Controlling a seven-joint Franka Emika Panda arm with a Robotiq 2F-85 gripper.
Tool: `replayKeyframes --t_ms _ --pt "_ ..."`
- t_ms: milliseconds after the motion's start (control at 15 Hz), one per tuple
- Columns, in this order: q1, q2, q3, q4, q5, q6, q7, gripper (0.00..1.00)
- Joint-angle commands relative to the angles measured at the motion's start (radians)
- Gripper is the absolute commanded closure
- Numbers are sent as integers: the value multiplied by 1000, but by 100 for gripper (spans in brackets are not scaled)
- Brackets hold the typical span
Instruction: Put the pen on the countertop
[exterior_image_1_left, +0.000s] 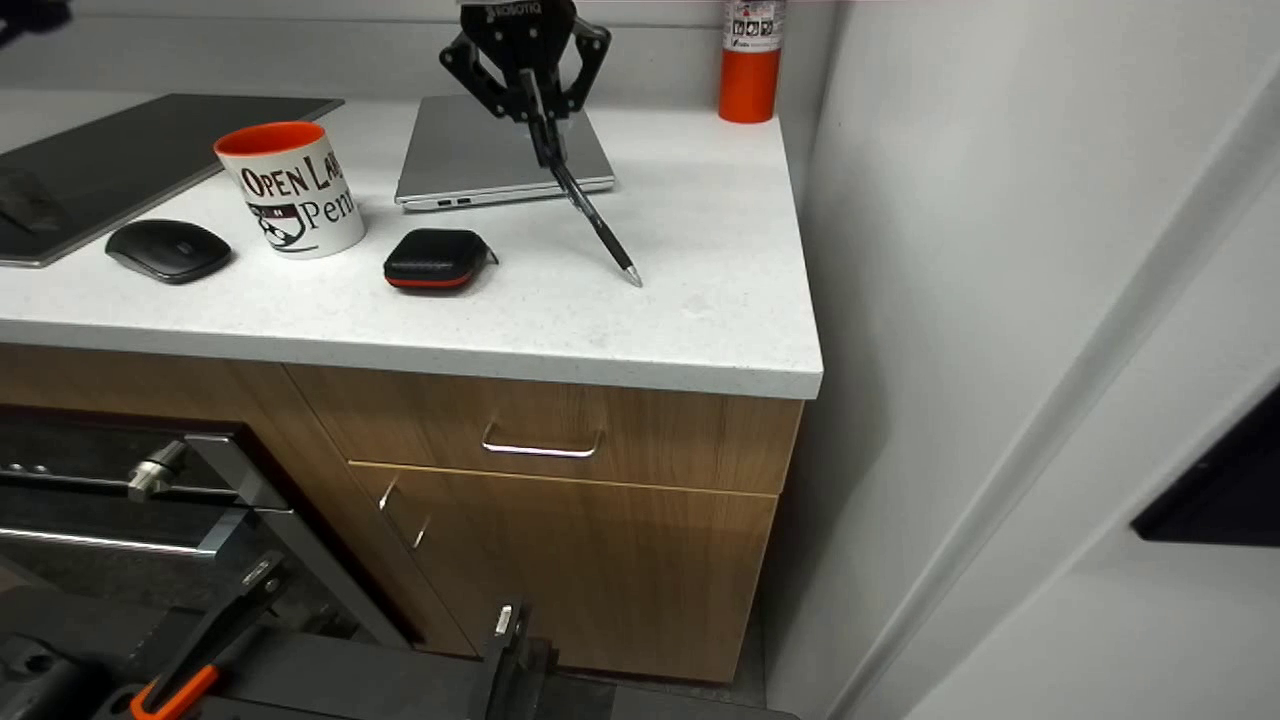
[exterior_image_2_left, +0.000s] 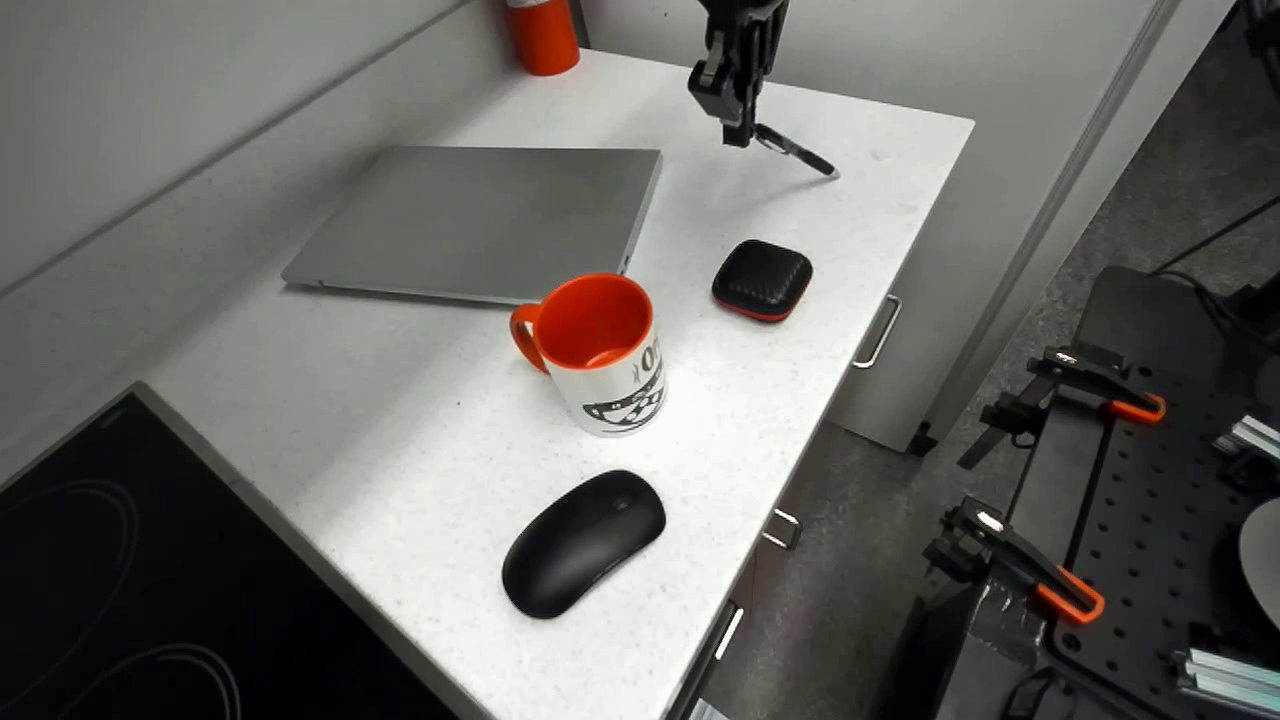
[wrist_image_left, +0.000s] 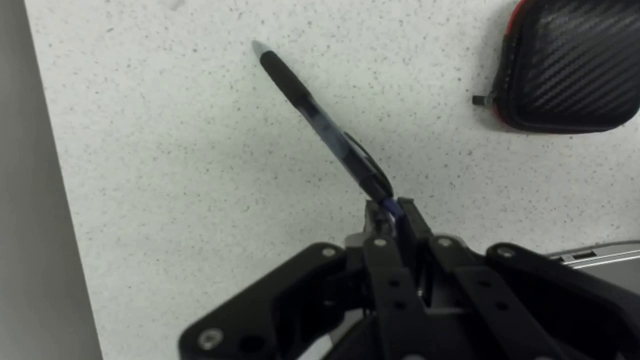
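Observation:
The dark pen (exterior_image_1_left: 597, 222) slants down from my gripper (exterior_image_1_left: 548, 150) towards the white countertop (exterior_image_1_left: 710, 320). Its silver tip is at or very near the surface; I cannot tell whether it touches. In an exterior view the pen (exterior_image_2_left: 800, 155) tilts away from the fingertips (exterior_image_2_left: 740, 135) above the countertop (exterior_image_2_left: 400, 430). In the wrist view my gripper (wrist_image_left: 392, 212) is nearly closed, with the pen's purple end between its fingertips. The rest of the pen (wrist_image_left: 332, 135) points to the upper left over the speckled countertop (wrist_image_left: 175, 175).
A black case with red trim (exterior_image_1_left: 436, 260) lies left of the pen tip. A grey laptop (exterior_image_2_left: 490, 215) lies behind the gripper. A mug (exterior_image_2_left: 610, 380), a black mouse (exterior_image_2_left: 585, 540) and a dark cooktop (exterior_image_2_left: 120, 580) are farther along. A red cylinder (exterior_image_1_left: 748, 85) stands at the back corner.

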Motion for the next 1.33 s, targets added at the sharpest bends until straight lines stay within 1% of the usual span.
replayKeyframes --t_ms 0,67,133,200,267,467,600,800,1000,1067,1267 --pt "0 63 -14 68 57 -11 1 100" --pt "-1 71 -16 76 67 -9 5 100" --pt "-4 72 -18 83 84 -12 -5 75" --pt "-5 74 -21 88 95 -10 -8 73" --pt "-7 69 -24 91 107 -10 -10 67" --pt "-10 46 -31 92 135 -3 -23 40" --pt "-10 35 -35 95 132 -7 -25 23" --pt "-9 24 -37 94 133 -6 -30 0" --pt "-8 19 -35 95 146 -34 -59 0" --pt "-3 34 -37 91 108 -6 -17 0" --pt "-3 34 -36 91 110 -8 -24 0"
